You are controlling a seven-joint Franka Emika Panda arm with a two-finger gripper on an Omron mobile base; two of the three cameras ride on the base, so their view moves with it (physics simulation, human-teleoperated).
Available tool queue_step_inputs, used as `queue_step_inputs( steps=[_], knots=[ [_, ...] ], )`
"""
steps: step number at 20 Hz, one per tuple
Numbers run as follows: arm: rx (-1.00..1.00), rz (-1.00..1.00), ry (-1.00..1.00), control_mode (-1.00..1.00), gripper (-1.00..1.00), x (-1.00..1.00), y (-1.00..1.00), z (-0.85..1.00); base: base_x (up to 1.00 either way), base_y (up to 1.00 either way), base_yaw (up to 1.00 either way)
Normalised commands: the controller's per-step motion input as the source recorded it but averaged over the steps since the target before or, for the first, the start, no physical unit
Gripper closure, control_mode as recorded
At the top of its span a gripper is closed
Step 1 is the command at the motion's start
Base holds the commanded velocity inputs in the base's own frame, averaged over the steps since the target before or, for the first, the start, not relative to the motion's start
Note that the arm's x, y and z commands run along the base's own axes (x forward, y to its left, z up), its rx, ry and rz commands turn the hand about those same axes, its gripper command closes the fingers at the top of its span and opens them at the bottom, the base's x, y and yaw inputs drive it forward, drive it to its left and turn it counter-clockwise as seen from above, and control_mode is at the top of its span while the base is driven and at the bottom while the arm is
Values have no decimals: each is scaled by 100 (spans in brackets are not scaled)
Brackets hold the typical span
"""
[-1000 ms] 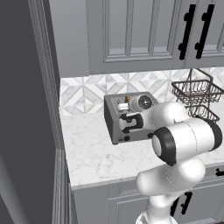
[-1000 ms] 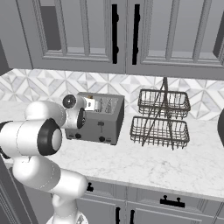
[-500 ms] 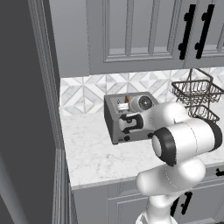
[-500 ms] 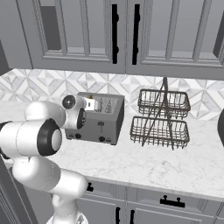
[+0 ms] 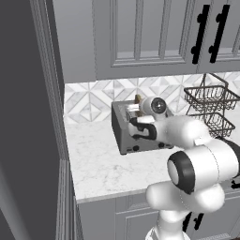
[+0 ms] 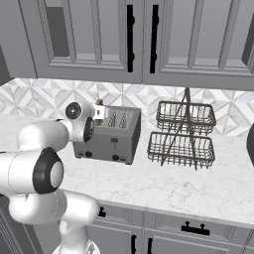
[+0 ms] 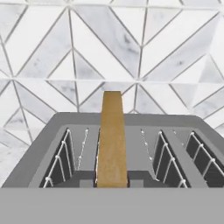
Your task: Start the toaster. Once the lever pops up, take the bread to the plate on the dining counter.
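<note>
Over the last second the arm is moving: you are seeing it change its posture over the toaster (image 5: 131, 136), and the base cameras are not shifting. The end effector (image 5: 136, 108) is staying closed at the toaster's top edge, at the end farthest from the wire basket rack (image 6: 183, 134). You are not able to confirm from these views whether it is closing on the bread (image 7: 112, 140) or merely hovering at it.

The bread is standing upright in one slot of the toaster, rising well above the slot mouth. Treat this as a likely sign that the bread is being put into the toaster and the release is coming next. The lever (image 6: 114, 143) is showing too small for you to judge its height.

The toaster is sitting on a white veined marble tabletop (image 5: 98, 164), with a patterned backsplash (image 5: 89, 101) directly behind the toaster and grey upper cabinets (image 6: 99, 39) hanging above the toaster. The rack is standing just beside the toaster
</note>
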Motion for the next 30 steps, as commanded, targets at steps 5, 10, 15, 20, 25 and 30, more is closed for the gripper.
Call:
queue_step_inputs(
  steps=[5, 10, 15, 20, 25, 30],
  knots=[
    [0, 0, 0, -100, 100, -60, 0, 67, 0, 0, 0],
    [0, 0, 0, -100, 100, -97, -3, 42, 0, 0, 0],
    [0, 0, 8, -100, 100, -100, -23, 46, 0, 0, 0],
    [0, 0, 21, -100, 100, -100, -21, 44, 0, 0, 0],
    [0, 0, 25, -100, 100, -100, -14, 25, 0, 0, 0],
    [0, 0, 23, -100, 100, -100, -2, 4, 0, 0, 0]
  ],
)
